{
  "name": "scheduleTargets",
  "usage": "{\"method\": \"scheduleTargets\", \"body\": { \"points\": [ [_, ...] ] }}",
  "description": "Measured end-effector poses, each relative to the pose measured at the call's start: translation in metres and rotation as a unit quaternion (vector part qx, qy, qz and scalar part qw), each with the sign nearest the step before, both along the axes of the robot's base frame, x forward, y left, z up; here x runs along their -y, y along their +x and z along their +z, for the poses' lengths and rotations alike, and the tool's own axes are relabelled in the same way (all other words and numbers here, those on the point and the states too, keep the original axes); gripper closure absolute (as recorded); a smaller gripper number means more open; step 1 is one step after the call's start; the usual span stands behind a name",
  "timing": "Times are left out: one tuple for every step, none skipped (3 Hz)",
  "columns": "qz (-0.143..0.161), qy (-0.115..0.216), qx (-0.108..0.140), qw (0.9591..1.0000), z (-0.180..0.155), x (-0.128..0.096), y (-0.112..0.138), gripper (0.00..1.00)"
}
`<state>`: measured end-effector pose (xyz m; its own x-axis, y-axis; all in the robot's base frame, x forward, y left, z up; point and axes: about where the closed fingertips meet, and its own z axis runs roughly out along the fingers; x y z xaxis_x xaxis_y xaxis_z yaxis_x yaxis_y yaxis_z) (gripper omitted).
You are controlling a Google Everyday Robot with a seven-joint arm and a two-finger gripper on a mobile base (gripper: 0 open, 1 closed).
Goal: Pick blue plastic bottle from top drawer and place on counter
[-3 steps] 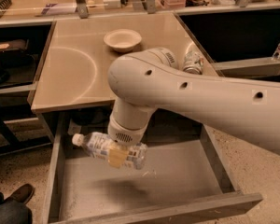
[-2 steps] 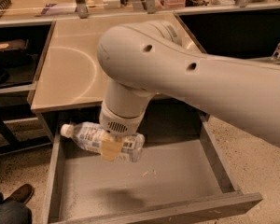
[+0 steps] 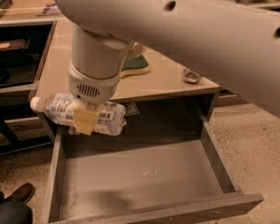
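My gripper (image 3: 86,118) is shut on the blue plastic bottle (image 3: 60,108). The bottle lies sideways in the grip, white cap to the left, label with bluish print showing. It hangs above the left rear of the open top drawer (image 3: 144,181), level with the front edge of the counter (image 3: 163,80). One tan fingertip (image 3: 84,120) crosses the bottle's middle. My pale arm fills the top of the view and hides much of the counter. The drawer floor is bare grey.
A green and cream sponge-like thing (image 3: 133,66) and a dented silver can (image 3: 191,75) lie on the counter. Dark side shelves (image 3: 14,55) stand at the left. A person's shoe (image 3: 21,192) is at the bottom left, on speckled floor.
The gripper has lifted the bottle up out of the drawer and toward the left, to about counter-edge height. The arm has swung higher across the view.
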<state>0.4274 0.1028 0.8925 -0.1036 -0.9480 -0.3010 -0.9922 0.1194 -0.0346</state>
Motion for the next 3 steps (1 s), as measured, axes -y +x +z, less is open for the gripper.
{"method": "scheduleTargets", "body": {
  "points": [
    [0.015,-0.014,-0.006,0.9998,0.023,-0.048,0.044,1.00],
    [0.018,-0.010,-0.003,0.9998,0.026,-0.053,0.044,1.00],
    [-0.017,0.006,-0.014,0.9997,0.024,-0.048,0.062,1.00]
  ]
}}
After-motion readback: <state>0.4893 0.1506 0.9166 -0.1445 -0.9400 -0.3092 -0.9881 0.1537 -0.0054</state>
